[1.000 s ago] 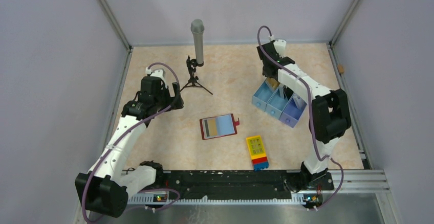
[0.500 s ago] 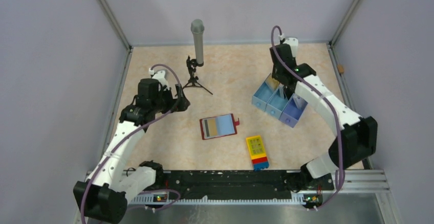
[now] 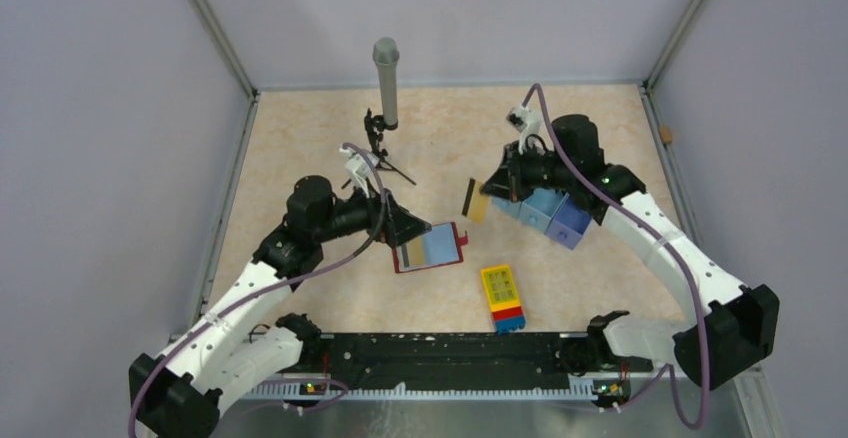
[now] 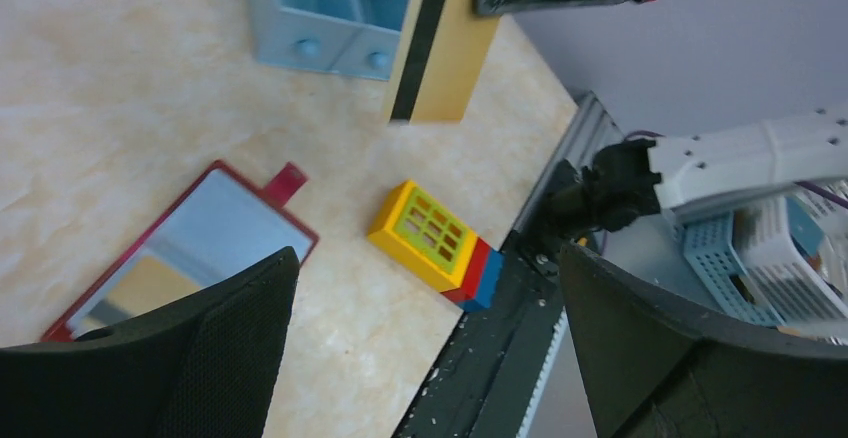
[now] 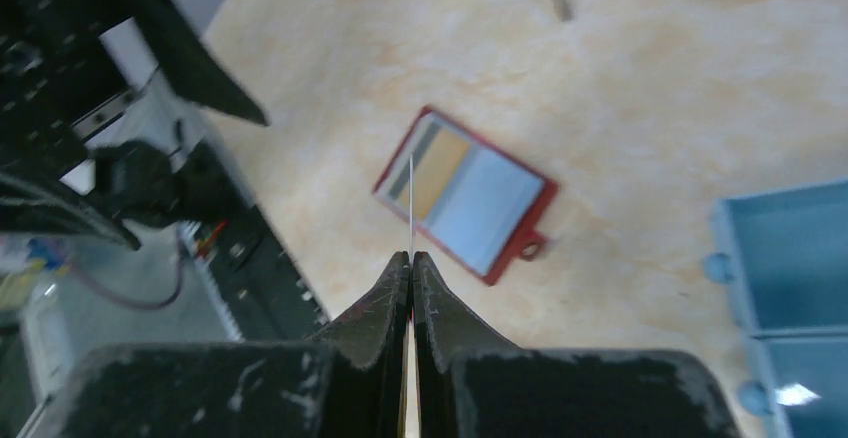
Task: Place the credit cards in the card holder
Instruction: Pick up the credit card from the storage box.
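Observation:
The card holder (image 3: 436, 245) lies open on the table, dark red with a blue-grey inside and a tan and dark panel on its left half. It also shows in the left wrist view (image 4: 200, 248) and the right wrist view (image 5: 480, 203). My right gripper (image 3: 490, 192) is shut on a yellow-gold credit card (image 3: 475, 201) with a dark stripe, held upright in the air right of and above the holder. The card shows large in the left wrist view (image 4: 440, 43) and edge-on in the right wrist view (image 5: 411, 208). My left gripper (image 3: 405, 226) is open and empty at the holder's left edge.
A light-blue three-compartment tray (image 3: 548, 210) stands right of the held card. A yellow, red and blue block (image 3: 503, 296) lies near the front rail. A microphone on a small tripod (image 3: 385, 78) stands at the back. The walls close in on both sides.
My right gripper has lifted the yellow-gold card out of the tray and carried it left toward the holder. My left gripper has swung right to the holder's left edge.

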